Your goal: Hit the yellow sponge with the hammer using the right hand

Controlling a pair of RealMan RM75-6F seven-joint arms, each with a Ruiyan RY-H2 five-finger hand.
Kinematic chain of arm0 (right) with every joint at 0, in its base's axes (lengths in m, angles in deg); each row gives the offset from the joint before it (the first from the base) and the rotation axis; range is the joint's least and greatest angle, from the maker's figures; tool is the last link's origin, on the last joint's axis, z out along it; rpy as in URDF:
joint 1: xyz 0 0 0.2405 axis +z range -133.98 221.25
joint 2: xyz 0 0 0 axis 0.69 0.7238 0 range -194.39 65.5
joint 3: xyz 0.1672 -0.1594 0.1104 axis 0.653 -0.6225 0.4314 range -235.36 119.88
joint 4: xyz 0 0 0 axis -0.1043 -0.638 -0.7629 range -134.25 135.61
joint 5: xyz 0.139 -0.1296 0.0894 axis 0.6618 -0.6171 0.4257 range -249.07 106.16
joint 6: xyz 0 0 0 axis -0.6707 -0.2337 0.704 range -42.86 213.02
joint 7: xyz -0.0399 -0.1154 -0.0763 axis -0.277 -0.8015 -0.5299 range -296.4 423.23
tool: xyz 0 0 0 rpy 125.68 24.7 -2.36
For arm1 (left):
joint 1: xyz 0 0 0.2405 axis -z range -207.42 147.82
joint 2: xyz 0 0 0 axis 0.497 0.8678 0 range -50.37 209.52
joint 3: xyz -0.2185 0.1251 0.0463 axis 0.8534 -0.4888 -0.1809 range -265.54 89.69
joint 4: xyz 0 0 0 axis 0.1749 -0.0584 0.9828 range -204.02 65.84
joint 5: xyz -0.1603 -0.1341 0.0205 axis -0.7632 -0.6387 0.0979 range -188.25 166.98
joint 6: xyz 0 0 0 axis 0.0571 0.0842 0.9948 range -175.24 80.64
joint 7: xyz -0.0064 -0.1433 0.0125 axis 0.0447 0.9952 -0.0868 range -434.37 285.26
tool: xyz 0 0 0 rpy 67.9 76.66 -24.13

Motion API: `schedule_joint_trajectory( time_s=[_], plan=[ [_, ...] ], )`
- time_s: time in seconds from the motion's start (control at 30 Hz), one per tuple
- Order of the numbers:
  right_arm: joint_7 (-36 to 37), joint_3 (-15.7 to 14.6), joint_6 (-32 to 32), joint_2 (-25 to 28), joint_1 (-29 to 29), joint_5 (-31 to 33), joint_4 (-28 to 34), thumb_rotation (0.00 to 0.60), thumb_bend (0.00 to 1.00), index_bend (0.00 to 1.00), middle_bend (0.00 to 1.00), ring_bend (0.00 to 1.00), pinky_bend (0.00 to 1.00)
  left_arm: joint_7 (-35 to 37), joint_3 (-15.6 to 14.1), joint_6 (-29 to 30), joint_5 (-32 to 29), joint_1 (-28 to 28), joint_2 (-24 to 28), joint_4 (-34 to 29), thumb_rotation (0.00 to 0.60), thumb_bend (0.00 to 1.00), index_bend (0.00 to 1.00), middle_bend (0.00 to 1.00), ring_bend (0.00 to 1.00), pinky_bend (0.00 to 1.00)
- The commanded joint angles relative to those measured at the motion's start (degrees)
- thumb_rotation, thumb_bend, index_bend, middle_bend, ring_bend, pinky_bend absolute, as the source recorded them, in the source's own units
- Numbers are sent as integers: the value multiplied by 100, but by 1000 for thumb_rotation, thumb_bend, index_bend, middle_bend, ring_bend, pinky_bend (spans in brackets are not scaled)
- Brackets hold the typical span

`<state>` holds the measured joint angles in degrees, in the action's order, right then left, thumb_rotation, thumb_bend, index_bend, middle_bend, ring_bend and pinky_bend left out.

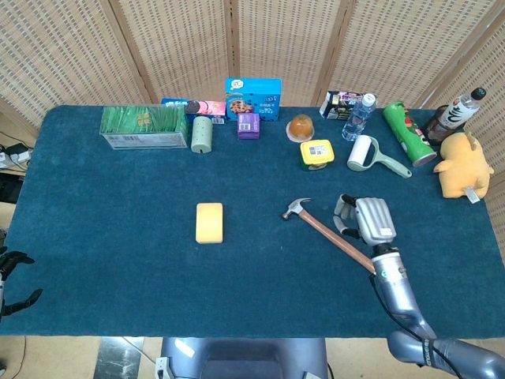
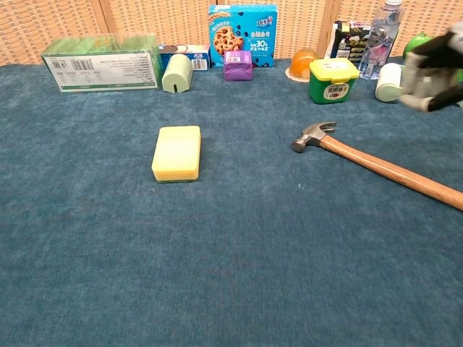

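The yellow sponge (image 1: pixel 209 222) lies flat left of the table's middle, shown closer in the chest view (image 2: pixel 176 152). To its right the hammer (image 1: pixel 331 235) lies on the blue cloth, its metal head toward the sponge and its wooden handle (image 2: pixel 391 170) running to the near right. My right hand (image 1: pixel 369 222) hovers just right of the handle and holds nothing, its fingers loose. In the chest view it is a blur at the top right (image 2: pixel 434 71). My left hand (image 1: pixel 13 281) hangs off the table's left near corner, empty, with its fingers apart.
Along the back stand a green box (image 1: pixel 144 126), a blue cookie box (image 1: pixel 253 97), a small purple box (image 1: pixel 248 125), a yellow-lidded tub (image 1: pixel 316 154), a lint roller (image 1: pixel 367 154), a green can (image 1: pixel 409 133), bottles and a yellow plush toy (image 1: pixel 461 166).
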<state>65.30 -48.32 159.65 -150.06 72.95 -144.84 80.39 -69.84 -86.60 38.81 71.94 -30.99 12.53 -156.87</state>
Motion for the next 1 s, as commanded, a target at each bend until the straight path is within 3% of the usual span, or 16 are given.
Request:
schedule_joint_trajectory(
  time_s=[0.03,0.5,1.0],
  plan=[
    [-179,-188,351,171,-353,-205,-65,600,392,631,718,747,682,1,12,9,-15,-5,-22,21,600,224,356,274,119,133],
    [-530,-685,1192,733,-1533,-315,214,600,393,640,720,739,681,38,-12,107,101,-24,-285,233,600,224,355,274,119,133],
    [-211,-805,1836,925,-2374,-524,162,600,392,640,720,710,636,-28,-67,191,155,-102,-351,254,600,225,355,274,119,133]
  ],
)
